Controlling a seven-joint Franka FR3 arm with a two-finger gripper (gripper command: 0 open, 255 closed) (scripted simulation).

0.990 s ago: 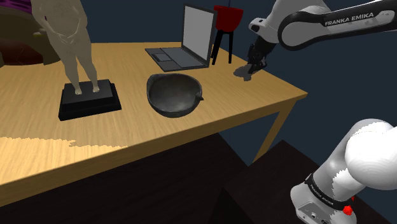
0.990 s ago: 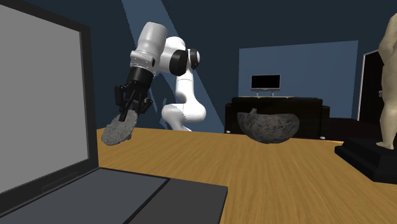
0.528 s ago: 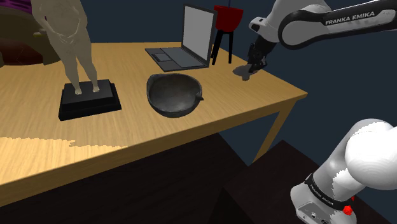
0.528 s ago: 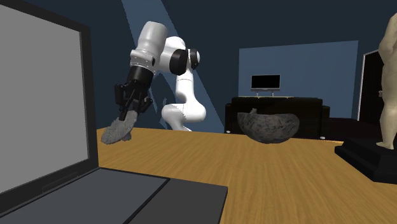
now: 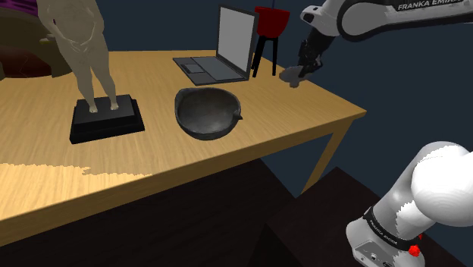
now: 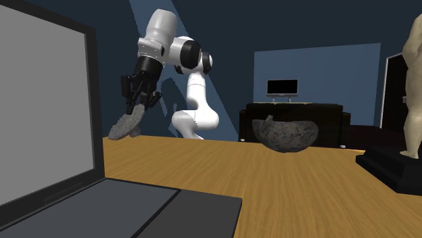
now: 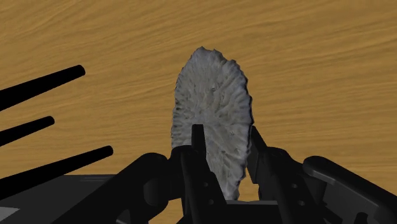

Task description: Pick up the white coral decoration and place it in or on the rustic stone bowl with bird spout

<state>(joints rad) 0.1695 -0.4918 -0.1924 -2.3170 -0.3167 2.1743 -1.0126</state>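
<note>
**Wooden tabletop [image 5: 159, 155]: coral decoration [image 5: 290, 76] lifted higher**

In a dim, blue-walled room, the tool [image 7: 226, 137] is clamped on the grey, ridged coral decoration, one finger on each flat face. Over the last second the arm has raised it from low at the wood to hanging clear above it, beside the laptop [image 5: 227, 45]. The pick-up looks secure. The carry to the dark stone bowl [image 5: 206, 114], well apart, remains.

The white arm [image 5: 362, 17] is lettered "FRANKA EMIKA".
</note>
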